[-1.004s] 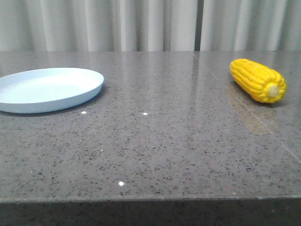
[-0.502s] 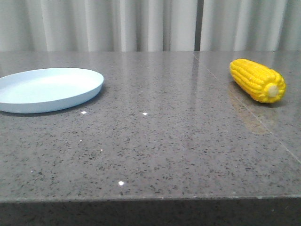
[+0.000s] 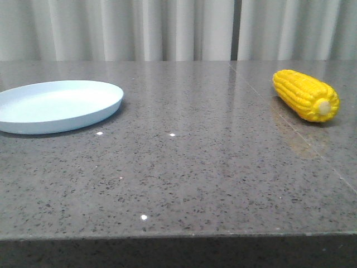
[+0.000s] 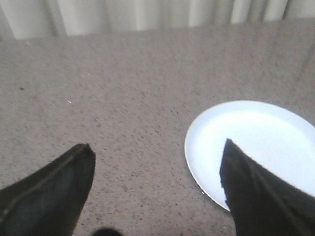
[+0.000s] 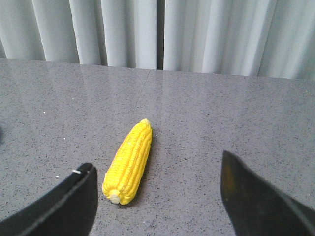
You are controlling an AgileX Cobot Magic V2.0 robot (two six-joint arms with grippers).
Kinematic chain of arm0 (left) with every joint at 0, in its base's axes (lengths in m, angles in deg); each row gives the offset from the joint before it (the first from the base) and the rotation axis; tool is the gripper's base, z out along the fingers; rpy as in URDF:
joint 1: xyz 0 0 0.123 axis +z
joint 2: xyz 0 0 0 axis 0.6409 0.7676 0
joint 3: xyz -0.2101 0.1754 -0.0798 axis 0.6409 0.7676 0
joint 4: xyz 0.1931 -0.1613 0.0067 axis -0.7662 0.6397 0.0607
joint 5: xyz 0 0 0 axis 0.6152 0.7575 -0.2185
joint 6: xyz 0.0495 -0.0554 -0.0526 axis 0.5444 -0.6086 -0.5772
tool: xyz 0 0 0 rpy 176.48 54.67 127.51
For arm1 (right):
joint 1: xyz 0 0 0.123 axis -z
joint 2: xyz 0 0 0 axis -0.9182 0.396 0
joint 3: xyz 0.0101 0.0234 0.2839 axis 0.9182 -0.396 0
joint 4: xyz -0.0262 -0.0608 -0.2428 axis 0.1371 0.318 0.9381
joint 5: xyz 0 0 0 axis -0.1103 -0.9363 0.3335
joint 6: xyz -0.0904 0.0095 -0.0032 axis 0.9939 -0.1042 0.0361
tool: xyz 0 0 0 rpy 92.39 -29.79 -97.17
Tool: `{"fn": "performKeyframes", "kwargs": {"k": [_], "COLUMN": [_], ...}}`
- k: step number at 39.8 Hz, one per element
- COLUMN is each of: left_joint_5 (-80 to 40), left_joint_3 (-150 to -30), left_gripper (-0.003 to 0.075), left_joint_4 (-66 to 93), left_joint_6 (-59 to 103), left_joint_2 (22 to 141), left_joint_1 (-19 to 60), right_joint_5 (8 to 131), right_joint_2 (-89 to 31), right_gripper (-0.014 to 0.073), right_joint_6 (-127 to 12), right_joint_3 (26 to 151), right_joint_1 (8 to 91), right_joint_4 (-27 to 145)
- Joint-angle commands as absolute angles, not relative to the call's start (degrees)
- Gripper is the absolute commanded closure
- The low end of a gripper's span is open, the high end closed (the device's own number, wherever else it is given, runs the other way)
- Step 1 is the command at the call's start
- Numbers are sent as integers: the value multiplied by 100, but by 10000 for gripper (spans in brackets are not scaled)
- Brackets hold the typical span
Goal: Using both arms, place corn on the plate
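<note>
Grey speckled stone makes up the tabletop (image 3: 184, 167) you see from the front, with pale pleated curtains (image 3: 167, 28) hanging behind its far edge. One pale blue plate (image 3: 56, 106) sits at the left, cut off by the picture's left border, and one yellow corn cob (image 3: 305, 95) lies at the right with its pale stub end turned toward you. The two are well apart, with a wide stretch of bare stone between them. The table's near edge runs across the bottom of the view. No gripper shows here.

Turn to the left wrist view and you find the left gripper (image 4: 157, 155) with its two black fingers spread wide, holding nothing. One finger overlaps the plate (image 4: 216, 132) in the picture; the other stands over bare stone beside it. It does not touch the plate.

From the right wrist view, the right gripper (image 5: 157, 169) is likewise spread apart and empty. The single corn (image 5: 129, 162) lies flat on the stone between the two fingers, nearer one of them, with its stub end toward the camera and free of both.
</note>
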State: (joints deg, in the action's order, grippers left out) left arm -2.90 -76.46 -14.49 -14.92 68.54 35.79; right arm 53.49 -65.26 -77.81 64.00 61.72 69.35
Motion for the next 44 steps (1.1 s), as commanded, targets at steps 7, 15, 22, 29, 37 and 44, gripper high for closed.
{"fn": "performKeyframes", "kwargs": {"k": [7, 15, 22, 29, 37, 44], "left_joint_5": [821, 1651, 1640, 1537, 1537, 1537], "left_joint_3": [-8909, -9766, -10040, -10114, -10114, -10114], "left_gripper": [251, 280, 281, 281, 377, 659], "left_joint_4": [-1384, -1264, -1182, -1161, -1077, -991], "left_joint_6": [-1667, -1667, -1667, -1677, -1690, -1690], "left_joint_2": [8537, 9918, 10675, 11184, 11395, 11395], "left_joint_1": [3030, 3018, 3018, 3018, 3018, 3018], "right_joint_5": [5784, 5784, 5784, 5784, 5784, 5784], "right_joint_2": [-6452, -6452, -6452, -6452, -6452, -6452], "right_gripper": [46, 46, 46, 46, 46, 46], "right_joint_6": [-7751, -7751, -7751, -7751, -7751, -7751], "right_joint_3": [6606, 6606, 6606, 6606, 6606, 6606], "right_joint_1": [6203, 6203, 6203, 6203, 6203, 6203], "right_joint_4": [6928, 6928, 6928, 6928, 6928, 6928]}}
